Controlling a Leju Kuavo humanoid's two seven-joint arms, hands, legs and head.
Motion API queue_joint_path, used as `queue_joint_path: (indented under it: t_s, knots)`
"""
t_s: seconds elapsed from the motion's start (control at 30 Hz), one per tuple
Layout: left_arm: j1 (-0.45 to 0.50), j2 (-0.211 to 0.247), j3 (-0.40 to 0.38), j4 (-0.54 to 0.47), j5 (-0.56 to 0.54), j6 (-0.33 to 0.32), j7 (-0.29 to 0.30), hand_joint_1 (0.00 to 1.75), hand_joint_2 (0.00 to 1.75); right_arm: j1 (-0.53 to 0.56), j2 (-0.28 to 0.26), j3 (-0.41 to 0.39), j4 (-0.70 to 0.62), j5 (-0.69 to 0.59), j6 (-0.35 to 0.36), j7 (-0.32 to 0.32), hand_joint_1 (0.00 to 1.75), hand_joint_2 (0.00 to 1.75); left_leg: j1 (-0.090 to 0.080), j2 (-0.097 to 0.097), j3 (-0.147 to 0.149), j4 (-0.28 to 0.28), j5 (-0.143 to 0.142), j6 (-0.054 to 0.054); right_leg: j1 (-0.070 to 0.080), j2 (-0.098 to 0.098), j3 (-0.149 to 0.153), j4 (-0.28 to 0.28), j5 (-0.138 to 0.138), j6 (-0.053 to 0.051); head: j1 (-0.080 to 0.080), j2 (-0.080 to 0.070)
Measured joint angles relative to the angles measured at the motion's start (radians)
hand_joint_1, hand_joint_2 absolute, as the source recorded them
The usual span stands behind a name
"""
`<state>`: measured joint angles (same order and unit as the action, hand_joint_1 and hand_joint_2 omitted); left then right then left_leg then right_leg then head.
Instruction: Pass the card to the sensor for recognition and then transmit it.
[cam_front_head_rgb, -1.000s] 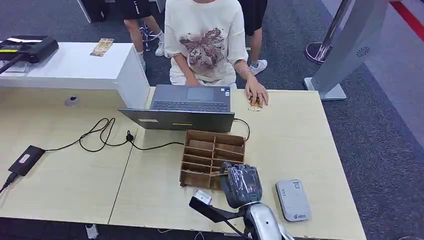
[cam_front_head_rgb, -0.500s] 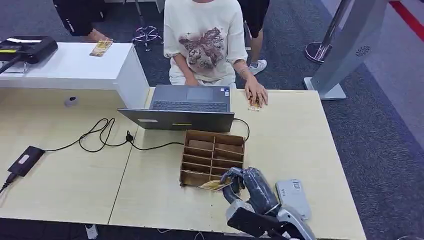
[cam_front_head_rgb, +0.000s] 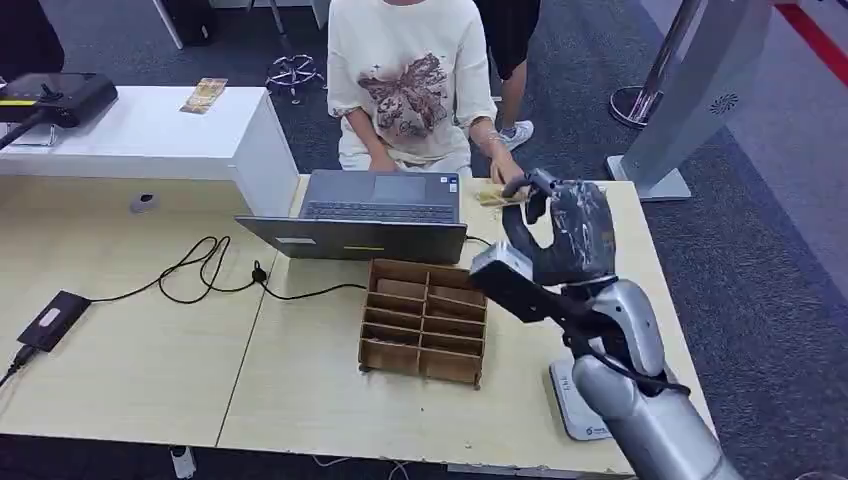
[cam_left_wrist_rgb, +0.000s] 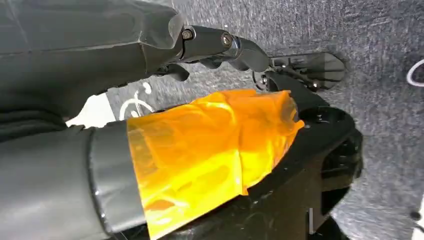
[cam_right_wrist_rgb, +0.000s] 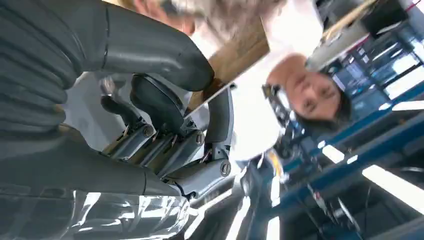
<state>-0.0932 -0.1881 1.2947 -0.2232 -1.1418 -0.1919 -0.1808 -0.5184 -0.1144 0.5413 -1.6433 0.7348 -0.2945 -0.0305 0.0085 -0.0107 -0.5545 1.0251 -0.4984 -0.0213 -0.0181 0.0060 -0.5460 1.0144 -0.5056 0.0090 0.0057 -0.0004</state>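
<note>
Pinching a card (cam_front_head_rgb: 497, 197) between thumb and fingers, the right hand (cam_front_head_rgb: 560, 232) holds it raised above the table's (cam_front_head_rgb: 300, 380) far edge, beside the laptop (cam_front_head_rgb: 375, 212), near a seated person (cam_front_head_rgb: 410, 80). Left hand (cam_left_wrist_rgb: 100, 100): open.

You have one laptop (cam_front_head_rgb: 385, 205), one wooden divider box (cam_front_head_rgb: 425, 320), one grey sensor pad (cam_front_head_rgb: 570, 400) and one black adapter (cam_front_head_rgb: 52, 320) on the desk. There are three cards: one in the right hand (cam_front_head_rgb: 560, 235), one on the table by the person's hand, and one (cam_front_head_rgb: 204, 94) on the white counter (cam_front_head_rgb: 150, 135). One person (cam_front_head_rgb: 415, 80) sits opposite you.
</note>
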Motion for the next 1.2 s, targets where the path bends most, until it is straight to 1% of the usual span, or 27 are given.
queue_joint_path:
  t_s: [0.17, 0.27, 0.33, 0.37, 0.47, 0.57, 0.7, 0.8, 0.93, 0.97, 1.0, 1.03, 1.2]
  knots:
    - [-0.004, 0.002, -0.024, 0.0, -0.035, -0.006, 0.007, 0.0, 0.0, -0.221, 0.068, 0.036, 0.18, 0.084, 0.052, 0.095, 1.75, 1.75, 0.0, -0.001, 0.0, 0.0, 0.001, -0.001, 0.0, -0.001, -0.001, 0.001, 0.0, 0.0, 0.0, 0.0]
    - [-0.006, 0.004, -0.04, 0.0, -0.053, -0.012, 0.01, 0.0, 0.0, -0.349, 0.116, 0.053, 0.324, 0.093, 0.118, 0.138, 1.75, 1.75, 0.0, -0.001, 0.0, 0.0, 0.001, -0.001, 0.0, 0.0, -0.001, 0.002, 0.0, 0.0, 0.0, 0.0]
    - [-0.008, 0.005, -0.051, 0.0, -0.059, -0.019, 0.013, 0.0, 0.0, -0.422, 0.146, 0.065, 0.441, 0.087, 0.161, 0.154, 1.75, 1.75, 0.0, -0.001, -0.001, 0.0, 0.001, -0.001, 0.0, -0.001, -0.001, 0.002, 0.0, 0.0, 0.001, 0.0]
    - [-0.008, 0.005, -0.055, 0.0, -0.06, -0.021, 0.013, 0.0, 0.0, -0.46, 0.161, 0.069, 0.505, 0.076, 0.196, 0.16, 1.75, 1.75, 0.0, -0.001, -0.001, 0.0, 0.001, -0.001, 0.0, -0.001, -0.001, 0.002, 0.0, 0.0, 0.0, 0.0]
    - [-0.009, 0.005, -0.063, 0.0, -0.063, -0.024, 0.02, 0.0, 0.0, -0.54, 0.191, 0.076, 0.668, 0.049, 0.247, 0.165, 1.75, 1.75, 0.0, -0.002, -0.001, 0.0, 0.001, 0.0, 0.0, -0.002, -0.001, 0.002, 0.0, 0.0, 0.0, 0.0]
    - [-0.008, 0.005, -0.07, 0.0, -0.063, -0.027, 0.028, 0.0, 0.0, -0.597, 0.211, 0.079, 0.806, 0.013, 0.286, 0.164, 1.75, 1.75, 0.0, -0.002, -0.002, 0.001, 0.001, 0.0, 0.0, -0.002, -0.002, 0.002, 0.0, 0.0, 0.0, 0.0]
    - [-0.008, 0.006, -0.072, 0.0, -0.063, -0.03, 0.033, 0.0, 0.0, -0.648, 0.224, 0.077, 0.948, -0.01, 0.306, 0.155, 1.75, 1.75, 0.0, -0.002, -0.002, 0.002, 0.001, 0.0, 0.0, -0.002, -0.002, 0.002, 0.0, 0.0, 0.0, 0.0]
    - [-0.008, 0.006, -0.072, 0.0, -0.063, -0.033, 0.033, 0.0, 0.0, -0.667, 0.225, 0.073, 1.018, -0.017, 0.302, 0.152, 1.75, 1.75, 0.0, -0.002, -0.003, 0.002, 0.001, 0.0, 0.0, -0.002, -0.002, 0.002, 0.0, 0.0, 0.0, 0.0]
    - [-0.007, 0.006, -0.072, 0.0, -0.063, -0.033, 0.033, 0.0, 0.0, -0.683, 0.225, 0.068, 1.078, -0.015, 0.284, 0.147, 1.75, 1.75, 0.0, -0.002, -0.002, 0.002, 0.001, 0.0, 0.0, -0.002, -0.002, 0.002, 0.0, 0.0, 0.0, 0.0]
    - [-0.007, 0.006, -0.072, 0.0, -0.063, -0.033, 0.033, 0.0, 0.0, -0.684, 0.225, 0.067, 1.088, -0.014, 0.278, 0.144, 0.96, 1.75, 0.0, -0.002, -0.002, 0.002, 0.001, 0.0, 0.0, -0.002, -0.002, 0.002, 0.0, 0.0, 0.0, 0.0]
    - [-0.007, 0.006, -0.072, 0.0, -0.063, -0.033, 0.033, 0.0, 0.0, -0.684, 0.225, 0.066, 1.095, -0.015, 0.275, 0.142, 0.09, 1.75, 0.0, -0.002, -0.002, 0.002, 0.001, 0.0, 0.0, -0.002, -0.002, 0.002, 0.0, 0.0, 0.0, 0.0]
    - [-0.007, 0.006, -0.072, 0.0, -0.063, -0.033, 0.033, 0.0, 0.0, -0.684, 0.225, 0.066, 1.101, -0.015, 0.272, 0.141, 0.0, 1.75, 0.0, -0.002, -0.002, 0.002, 0.001, 0.0, 0.0, -0.002, -0.002, 0.002, 0.0, 0.0, 0.0, 0.0]
    - [-0.007, 0.008, -0.072, 0.0, -0.061, -0.032, 0.033, 0.0, 0.0, -0.683, 0.225, 0.061, 1.121, -0.015, 0.252, 0.134, 0.0, 1.75, 0.0, -0.002, -0.002, 0.002, 0.001, 0.0, 0.0, -0.002, -0.003, 0.002, 0.0, 0.0, 0.0, 0.0]
